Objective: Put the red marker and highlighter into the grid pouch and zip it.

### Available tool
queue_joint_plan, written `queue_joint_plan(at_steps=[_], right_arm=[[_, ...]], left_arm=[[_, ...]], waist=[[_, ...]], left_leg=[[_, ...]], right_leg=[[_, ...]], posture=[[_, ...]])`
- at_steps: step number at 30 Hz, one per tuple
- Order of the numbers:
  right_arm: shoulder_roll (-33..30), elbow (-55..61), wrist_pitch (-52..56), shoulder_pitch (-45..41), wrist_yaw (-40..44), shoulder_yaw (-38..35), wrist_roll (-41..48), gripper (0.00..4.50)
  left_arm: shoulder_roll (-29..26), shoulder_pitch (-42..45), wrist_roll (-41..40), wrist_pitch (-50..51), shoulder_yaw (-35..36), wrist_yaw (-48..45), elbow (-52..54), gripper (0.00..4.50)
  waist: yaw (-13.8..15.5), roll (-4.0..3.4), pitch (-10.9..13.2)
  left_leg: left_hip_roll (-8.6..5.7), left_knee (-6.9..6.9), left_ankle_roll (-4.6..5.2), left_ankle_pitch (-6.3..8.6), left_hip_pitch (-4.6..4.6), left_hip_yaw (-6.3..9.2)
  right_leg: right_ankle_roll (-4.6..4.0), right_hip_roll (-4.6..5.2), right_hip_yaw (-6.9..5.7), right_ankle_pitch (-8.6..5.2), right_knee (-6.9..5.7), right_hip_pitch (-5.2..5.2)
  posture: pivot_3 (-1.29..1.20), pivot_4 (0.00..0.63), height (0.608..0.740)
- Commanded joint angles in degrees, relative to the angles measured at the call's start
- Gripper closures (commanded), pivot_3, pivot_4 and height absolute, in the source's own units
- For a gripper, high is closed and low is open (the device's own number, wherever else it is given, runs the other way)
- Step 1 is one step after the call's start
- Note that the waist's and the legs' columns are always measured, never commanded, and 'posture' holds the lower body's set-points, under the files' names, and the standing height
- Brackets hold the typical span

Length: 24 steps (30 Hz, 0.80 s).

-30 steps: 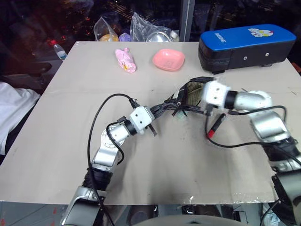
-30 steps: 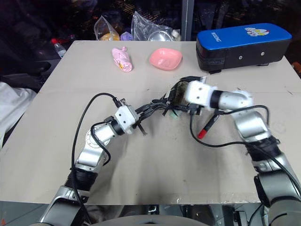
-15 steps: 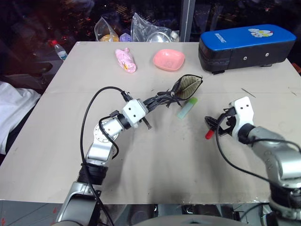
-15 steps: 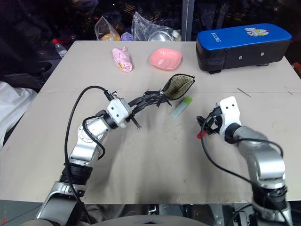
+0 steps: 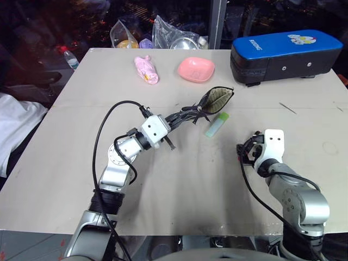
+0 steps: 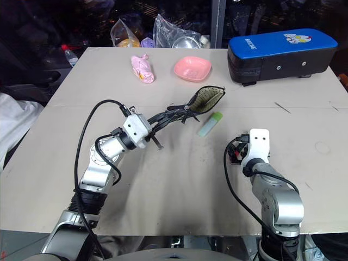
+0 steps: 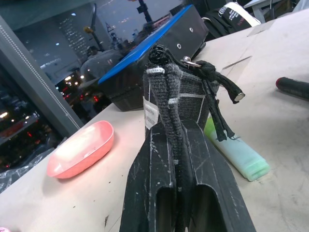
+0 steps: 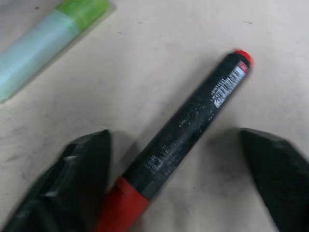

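Observation:
My left gripper (image 5: 194,112) is shut on one edge of the grid pouch (image 5: 218,99) and holds it up off the table with its mouth gaping; the grip on the fabric is close up in the left wrist view (image 7: 176,128). The highlighter (image 5: 216,124), pale mint with a green cap, lies on the table just beside the pouch. Further right, the red marker (image 8: 186,128), a black barrel with red ends, lies flat. My right gripper (image 8: 178,162) is low over it and open, one finger on each side of it.
A big blue and black case (image 5: 285,51) stands at the back right. A pink bowl (image 5: 196,69) and a pink wrapped object (image 5: 145,69) sit at the back centre, with plastic bags (image 5: 163,33) behind the table's far edge. Bare tabletop (image 5: 179,185) lies between my arms.
My right gripper has left the pouch's mouth, swung down and back toward me, and now straddles the marker with its jaws narrower. The left gripper and pouch have shifted a little to the left and away from me.

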State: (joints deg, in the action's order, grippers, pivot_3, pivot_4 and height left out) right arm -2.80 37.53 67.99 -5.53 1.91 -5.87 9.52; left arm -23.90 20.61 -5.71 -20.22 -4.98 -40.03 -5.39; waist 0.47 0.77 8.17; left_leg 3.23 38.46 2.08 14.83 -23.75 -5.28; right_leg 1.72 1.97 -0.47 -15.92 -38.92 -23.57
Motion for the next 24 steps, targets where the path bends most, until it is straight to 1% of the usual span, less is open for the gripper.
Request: queue_joint_plan(at_steps=[1,3,5,7,9,10,11,12,14,15,17,19,20,24], right_arm=[[-2.5,0.6,2.3,0.4,0.4,-0.3,-0.2,2.28],[-3.9,0.2,2.2,-0.3,0.7,-1.7,-0.1,3.43],[-7.0,-0.7,1.2,-1.4,1.7,-3.1,-0.4,4.18],[-11.6,-2.4,-1.2,-3.3,3.8,-4.5,-0.7,4.18],[-20.7,-6.2,-7.8,-7.0,9.7,-5.1,-0.7,4.18],[-23.8,-7.5,-10.3,-8.1,11.7,-5.0,-0.6,4.18],[-28.3,-9.2,-14.8,-9.0,14.8,-3.5,-1.4,4.18],[-31.9,-10.7,-20.4,-9.7,17.7,-2.1,-2.4,4.18],[-41.6,-14.3,-35.1,-12.4,28.1,3.4,-5.7,4.18],[-44.6,-16.0,-40.8,-13.7,31.7,5.6,-6.7,4.18],[-47.8,-19.2,-49.7,-16.8,36.3,9.3,-8.9,4.18],[-49.2,-22.0,-55.0,-18.9,38.6,11.4,-10.4,4.18],[-49.8,-24.3,-59.0,-21.5,40.3,13.5,-12.5,4.18],[-49.6,-33.1,-71.2,-29.5,45.5,19.8,-18.1,4.18]], left_arm=[[-0.4,0.2,-0.6,0.0,0.8,0.4,3.0,4.50],[-0.4,0.1,-0.6,0.2,0.8,0.5,3.2,4.50],[-0.4,0.1,-0.6,0.3,0.9,0.5,3.1,4.50],[-0.5,0.1,-0.8,0.4,1.0,0.5,3.2,4.50],[-0.6,0.4,-0.9,0.3,0.8,0.1,3.1,4.50],[-0.6,0.5,-0.9,0.3,0.8,0.0,3.0,4.50],[-0.7,0.6,-1.0,0.2,0.7,-0.1,3.0,4.50],[-0.7,0.6,-1.0,0.2,0.6,-0.2,3.0,4.50],[-0.8,0.8,-0.9,-0.3,0.2,-0.6,2.8,4.50],[-0.8,0.9,-0.7,-0.7,0.0,-0.9,2.7,4.50],[-0.7,0.9,-0.4,-1.0,-0.5,-1.1,2.6,4.50],[-0.6,1.2,-0.2,-1.3,-0.6,-1.4,2.4,4.50],[-0.6,1.3,-0.2,-1.5,-0.8,-1.6,2.3,4.50],[-0.5,2.0,0.0,-2.1,-1.5,-2.0,2.0,4.50]], waist=[[0.0,0.01,0.0],[0.0,0.01,0.0],[0.1,0.01,0.0],[0.1,0.01,0.0],[0.2,-0.05,0.1],[0.1,-0.08,0.1],[0.1,-0.07,0.1],[0.1,-0.08,0.1],[-0.2,-0.11,0.1],[-0.5,-0.09,0.1],[-1.1,-0.16,0.1],[-1.2,-0.13,0.1],[-1.2,-0.13,0.1],[-1.2,-0.16,0.2]], left_leg=[[0.00,0.00,0.00,0.00,0.00,0.00],[-0.01,0.00,0.01,0.00,0.00,0.01],[-0.02,0.00,0.01,0.01,0.00,0.02],[-0.03,0.00,0.02,0.01,-0.01,0.02],[-0.08,0.03,0.05,0.03,-0.03,-0.01],[-0.14,0.04,0.13,0.06,-0.04,-0.07],[-0.15,0.04,0.33,0.18,-0.01,-0.14],[-0.14,0.04,0.33,0.18,0.01,-0.11],[-0.12,0.03,0.33,0.18,0.01,-0.09],[-0.14,-0.12,0.33,0.18,0.04,-0.08],[-0.10,-0.09,0.33,0.18,0.03,-0.03],[-0.04,-0.09,0.32,0.18,0.02,0.05],[-0.04,-0.09,0.31,0.18,0.00,0.10],[0.00,0.02,0.23,0.13,0.03,-0.11]], right_leg=[[0.00,0.00,0.00,0.00,0.00,0.00],[0.00,0.01,0.00,0.00,0.00,0.01],[0.00,0.01,-0.01,0.00,0.00,0.01],[0.00,0.01,-0.01,0.00,0.01,0.02],[0.00,0.05,0.02,0.00,0.03,0.02],[0.00,0.08,0.07,0.00,0.05,0.01],[0.00,0.08,0.15,0.00,0.06,0.00],[0.01,0.05,0.13,0.00,0.06,0.01],[0.01,-0.04,0.12,0.00,0.04,-0.02],[0.02,-0.07,0.11,0.00,0.10,-0.04],[0.01,-0.16,0.09,0.00,0.09,-0.04],[0.01,-0.22,0.11,-0.01,0.09,-0.04],[0.00,-0.22,0.14,-0.01,0.08,-0.04],[0.01,-0.09,0.15,0.00,0.04,-0.05]], posture=[[0.00,0.150,0.737],[0.00,0.150,0.737],[0.00,0.150,0.737],[0.00,0.150,0.737],[0.00,0.150,0.737],[0.00,0.150,0.737],[0.00,0.150,0.737],[0.00,0.150,0.737],[0.00,0.150,0.737],[0.00,0.150,0.737],[0.00,0.150,0.737],[0.00,0.150,0.737],[0.00,0.150,0.737],[0.00,0.150,0.737]])
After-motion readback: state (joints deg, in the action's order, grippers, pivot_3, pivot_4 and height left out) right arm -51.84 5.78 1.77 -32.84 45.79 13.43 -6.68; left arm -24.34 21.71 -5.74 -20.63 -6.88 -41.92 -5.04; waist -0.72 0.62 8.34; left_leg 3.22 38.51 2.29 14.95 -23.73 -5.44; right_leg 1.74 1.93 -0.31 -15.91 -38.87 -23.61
